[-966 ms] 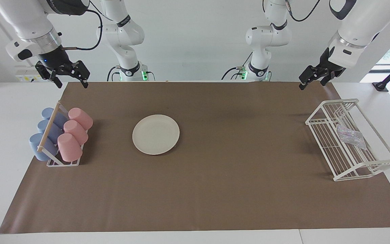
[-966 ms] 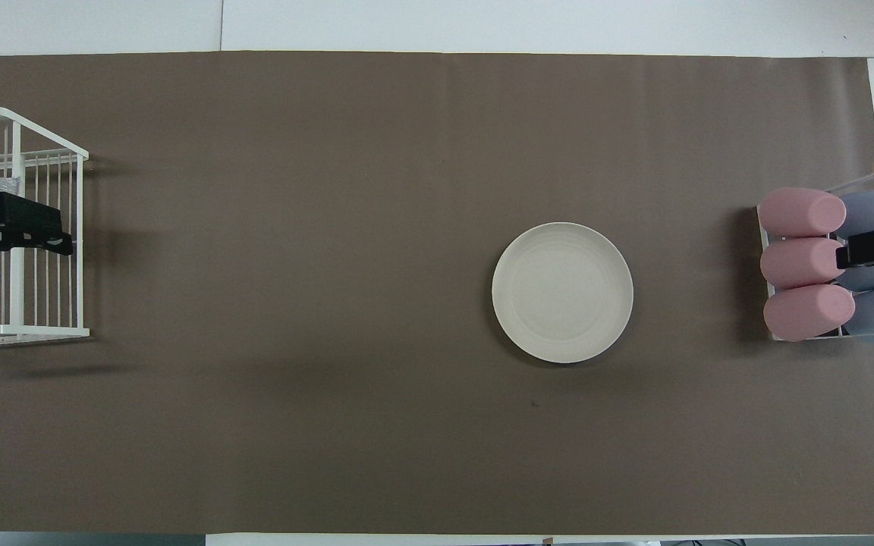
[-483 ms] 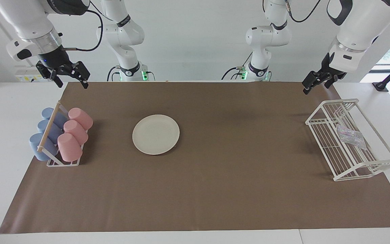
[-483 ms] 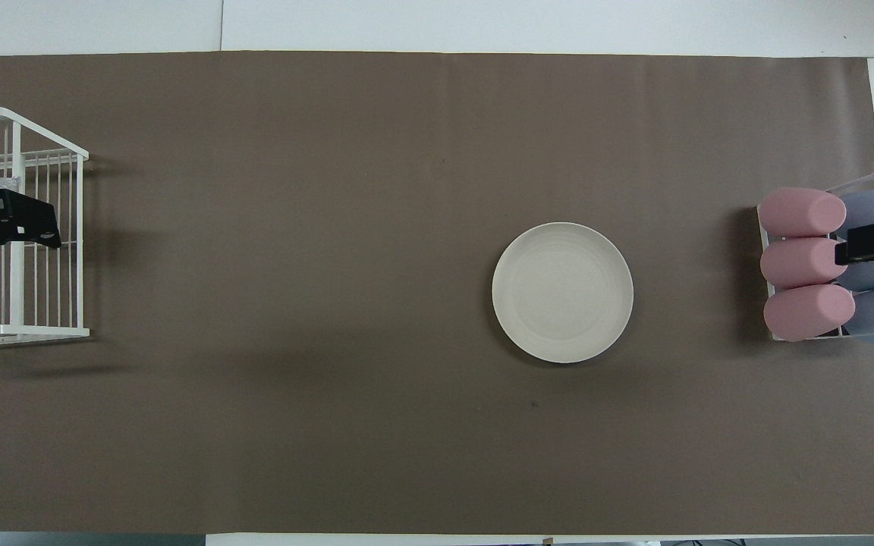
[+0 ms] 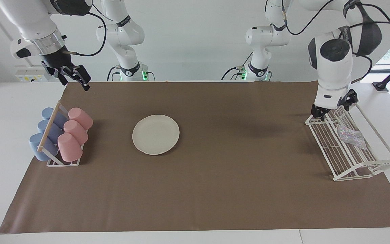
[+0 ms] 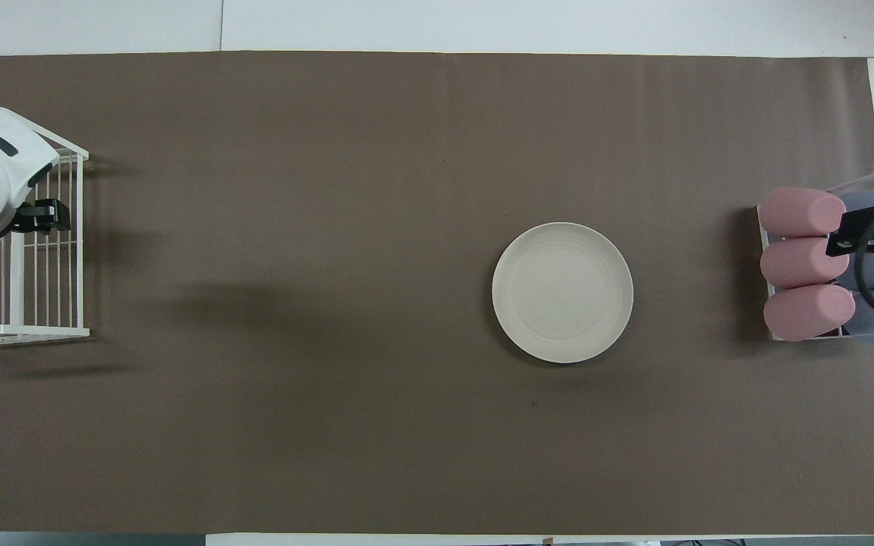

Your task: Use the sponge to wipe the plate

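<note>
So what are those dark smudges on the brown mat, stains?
Shadows: in the facing view a soft patch lies on the mat beside the wire rack; in the overhead view the same patch is there, and the plate has a thin dark edge.

Plate bare on the mat, sponge in the rack

The cream plate [image 5: 155, 134] lies flat toward the right arm's end. The crinkly silver sponge [image 5: 350, 136] rests in the white wire rack [image 5: 357, 169] at the left arm's end, well apart.
</note>
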